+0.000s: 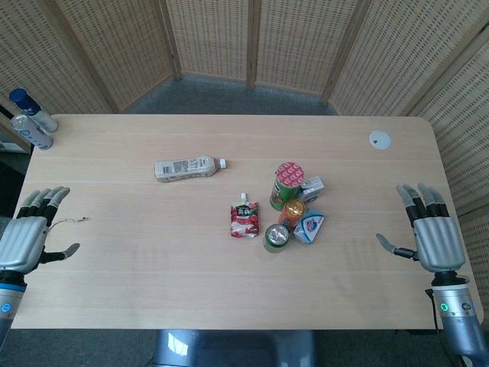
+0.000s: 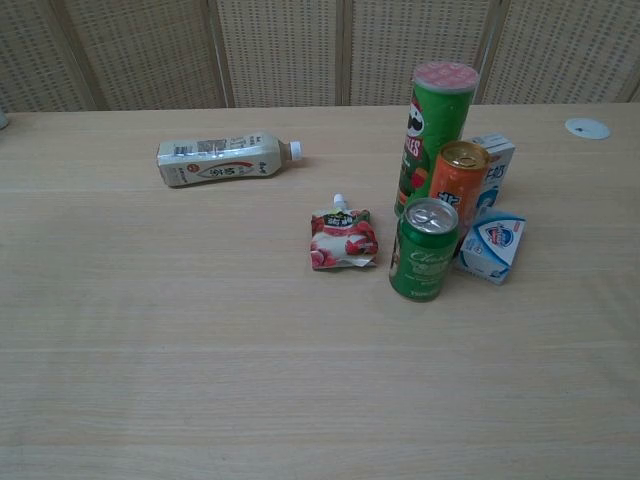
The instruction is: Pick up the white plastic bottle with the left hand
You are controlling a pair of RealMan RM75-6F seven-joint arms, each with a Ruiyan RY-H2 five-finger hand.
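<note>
The white plastic bottle [image 1: 187,167] [image 2: 222,160] lies on its side on the wooden table [image 1: 153,260], its white cap pointing right. My left hand [image 1: 29,229] hovers at the table's left edge, fingers spread and holding nothing, well to the left of and nearer than the bottle. At the right edge my right hand [image 1: 429,229] is likewise spread and holds nothing. Neither hand shows in the chest view.
A red drink pouch [image 1: 244,219] lies flat right of centre. Beside it stand a tall green chip tube [image 1: 286,183], an orange can [image 1: 292,212], a green can [image 1: 276,236], a white carton [image 1: 311,186] and a blue-white packet [image 1: 309,226]. Two bottles [image 1: 30,122] sit at the far left corner. A white disc [image 1: 380,139] lies far right.
</note>
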